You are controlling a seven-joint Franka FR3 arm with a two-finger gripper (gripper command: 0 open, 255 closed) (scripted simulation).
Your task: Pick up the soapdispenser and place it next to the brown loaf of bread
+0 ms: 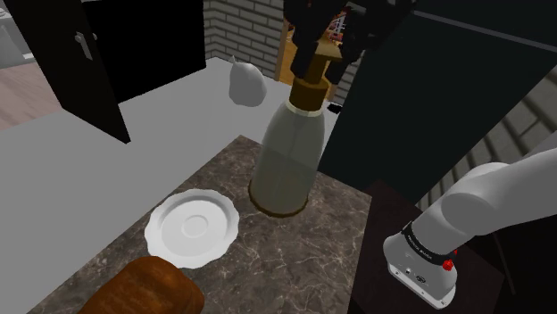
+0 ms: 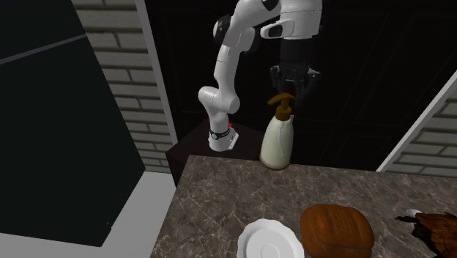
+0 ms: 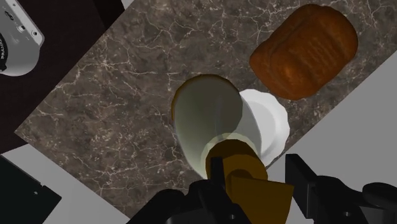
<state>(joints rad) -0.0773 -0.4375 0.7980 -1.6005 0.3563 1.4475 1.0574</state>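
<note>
The soap dispenser (image 1: pixel 287 156) (image 2: pixel 279 141) (image 3: pixel 205 119) is a pale bottle with a brown pump top. It is upright at the dark marble counter. My gripper (image 1: pixel 319 52) (image 2: pixel 291 82) (image 3: pixel 257 183) comes down from above, its fingers clasping the pump head on both sides. I cannot tell whether the base is off the counter. The brown loaf of bread (image 1: pixel 143 290) (image 2: pixel 337 231) (image 3: pixel 304 51) lies at the counter's other end, beyond a white plate (image 1: pixel 192 227) (image 2: pixel 269 240) (image 3: pixel 270 121).
The plate sits between bottle and loaf. A pale grey rounded object (image 1: pixel 245 82) rests on the lower grey surface (image 1: pixel 170 116) beside the counter. A dark brown thing (image 2: pixel 436 227) lies at the second exterior view's right edge. The arm's base (image 1: pixel 424 263) stands behind the counter.
</note>
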